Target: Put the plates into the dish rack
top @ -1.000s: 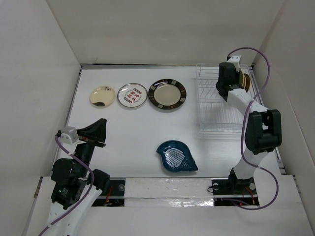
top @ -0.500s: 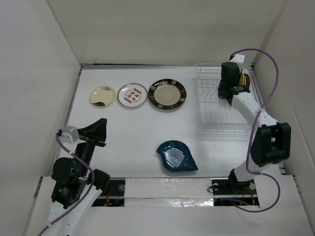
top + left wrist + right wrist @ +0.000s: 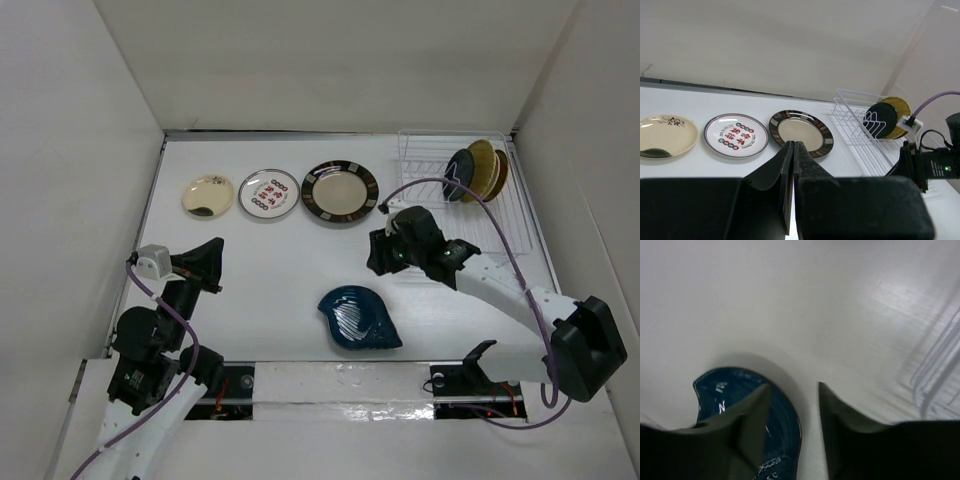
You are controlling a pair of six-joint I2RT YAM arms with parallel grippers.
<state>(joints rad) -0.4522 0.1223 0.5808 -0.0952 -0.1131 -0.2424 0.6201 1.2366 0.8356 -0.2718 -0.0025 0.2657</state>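
The white wire dish rack [image 3: 425, 160] stands at the back right. A dark plate [image 3: 460, 177] stands upright in it with yellow plates [image 3: 484, 168] behind. Three plates lie flat in a row at the back: a cream one [image 3: 208, 195], a white one with red marks [image 3: 269, 193] and a black-rimmed cream one [image 3: 340, 191]. The blue leaf-shaped plate [image 3: 358, 318] lies near the front. My right gripper [image 3: 378, 252] is open and empty above the table, just behind the blue plate [image 3: 747, 405]. My left gripper [image 3: 210, 262] is shut and empty at the front left, its fingertips [image 3: 793, 144] pressed together.
White walls close in the table on the left, back and right. The right arm's purple cable [image 3: 440, 185] loops over the front of the rack. In the left wrist view the rack [image 3: 855, 112] and the right arm [image 3: 930, 165] show at the right.
My right arm left the rack and swung forward-left to the table's middle, its gripper opening; the plate it carried stays in the rack. My left gripper closed fully.
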